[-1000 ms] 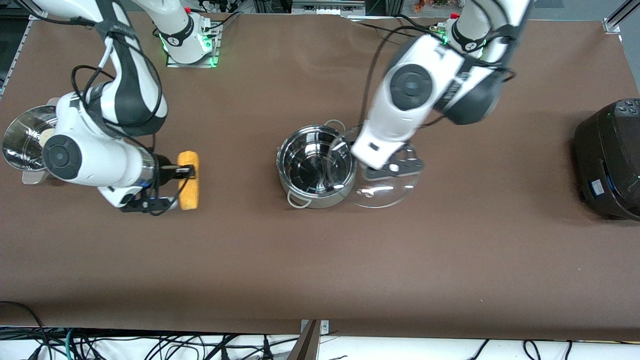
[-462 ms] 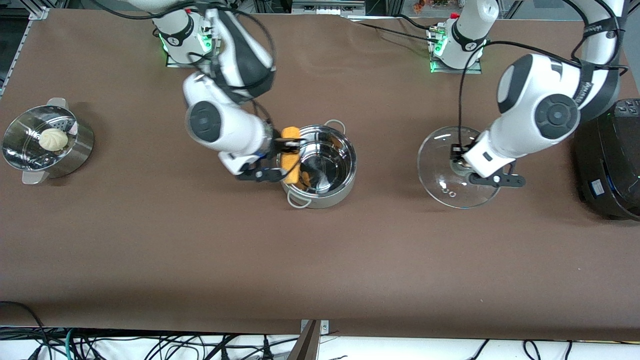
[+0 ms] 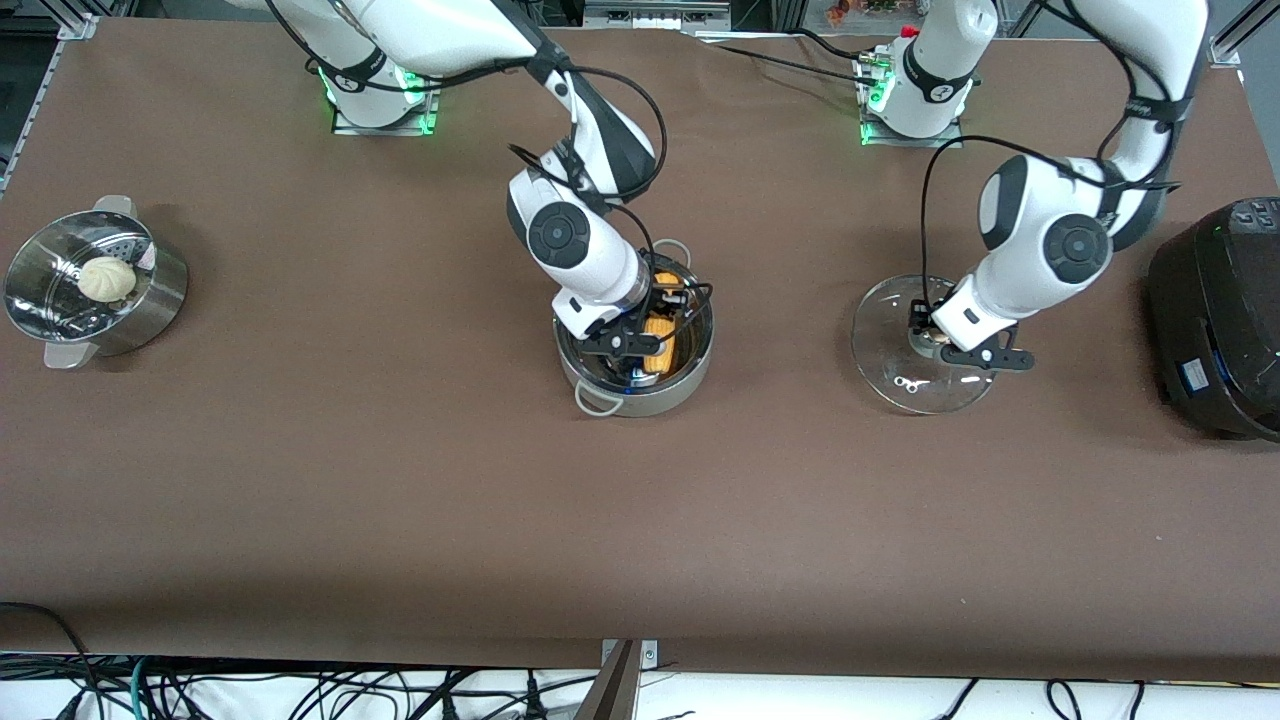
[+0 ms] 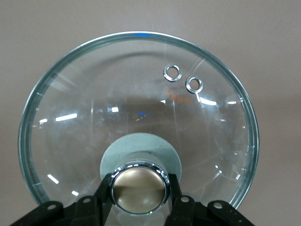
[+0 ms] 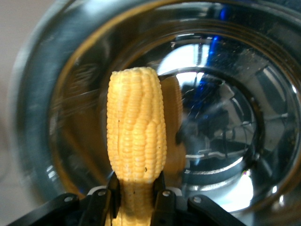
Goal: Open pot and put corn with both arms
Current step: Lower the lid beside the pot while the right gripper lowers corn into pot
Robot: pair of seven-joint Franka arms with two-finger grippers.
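No brand or legible writing can be made out on any of the things; only a small blue label, too small to be read, is seen on the black cooker (image 3: 1215, 310) at the left arm's end of the bench (image 3: 640, 520), which is covered in a matte brown sheet.

The pot (image 3: 634, 345) is a round, mirror-polished steel vessel with two small loop handles, set near the middle of the bench with its mouth uncovered. The right gripper (image 3: 655, 325) is lowered into the pot's mouth, its fingers closed on the corn (image 5: 136, 136). The corn is a bare yellow cob with rows of kernels and a blunt rounded tip; it is gripped at one end, its long axis running straight out from the gripper over the pot's bottom, and its reflection is seen on the steel wall.

The lid (image 4: 136, 122) is a round dome of clear glass with two small ringed vent holes and a tan knob (image 4: 138, 190) on a chrome collar. It is held above the bench between the pot and the cooker, apart from both. The left gripper (image 4: 138, 193) is clamped on the knob, one finger at each side.

A perforated steel steamer basket (image 3: 60, 300) holding a round white bun (image 3: 106, 278) stands at the right arm's end of the bench.
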